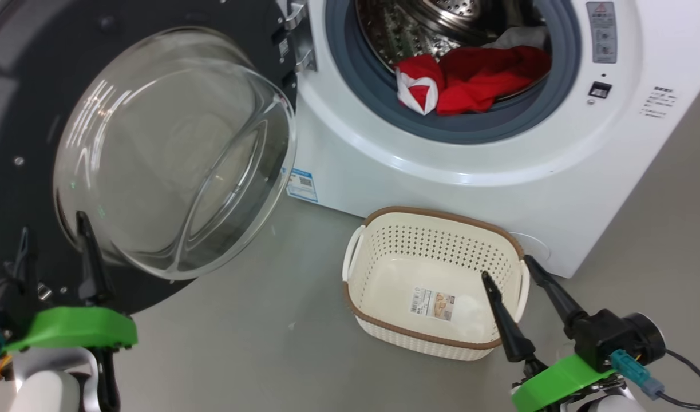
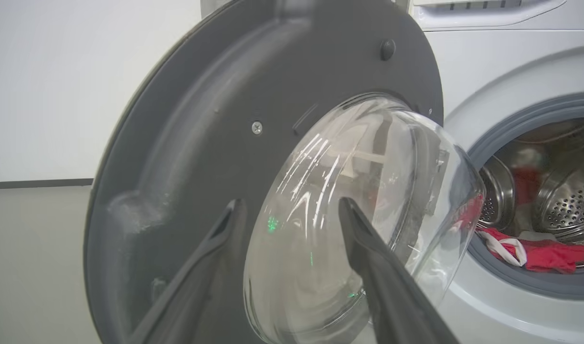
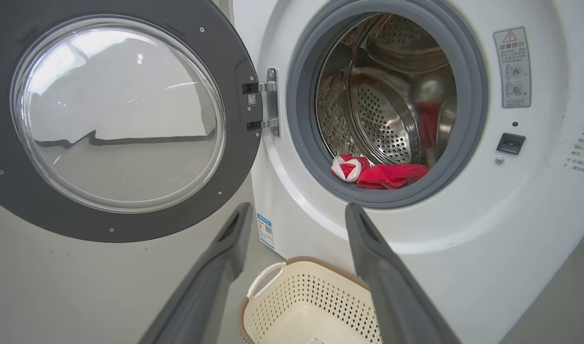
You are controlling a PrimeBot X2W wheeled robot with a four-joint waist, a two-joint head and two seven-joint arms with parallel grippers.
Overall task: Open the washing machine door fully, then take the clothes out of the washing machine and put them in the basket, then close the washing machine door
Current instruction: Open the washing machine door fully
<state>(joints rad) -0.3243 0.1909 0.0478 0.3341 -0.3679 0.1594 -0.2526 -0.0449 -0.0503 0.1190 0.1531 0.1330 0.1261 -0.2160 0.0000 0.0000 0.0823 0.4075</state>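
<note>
The washing machine door (image 1: 23, 86) stands swung wide to the left, its clear glass bowl (image 1: 172, 154) bulging toward me. Red clothes (image 1: 475, 77) with white trim lie at the front of the steel drum of the white washing machine (image 1: 498, 171). The cream basket (image 1: 441, 215) sits on the floor in front of the machine, with nothing in it but a paper label. My left gripper (image 1: 52, 226) is open just below the bowl, in front of the door's dark inner face (image 2: 201, 143). My right gripper (image 1: 506, 267) is open over the basket's right rim. In the right wrist view the clothes (image 3: 377, 172) lie beyond my open gripper (image 3: 297, 208).
Grey floor stretches between the door and the basket and to the machine's right. A steel hinge (image 3: 270, 102) joins door and machine. A latch slot (image 1: 600, 90) and warning label (image 1: 601, 31) sit right of the grey rubber ring. A white wall (image 2: 58, 86) stands behind the door.
</note>
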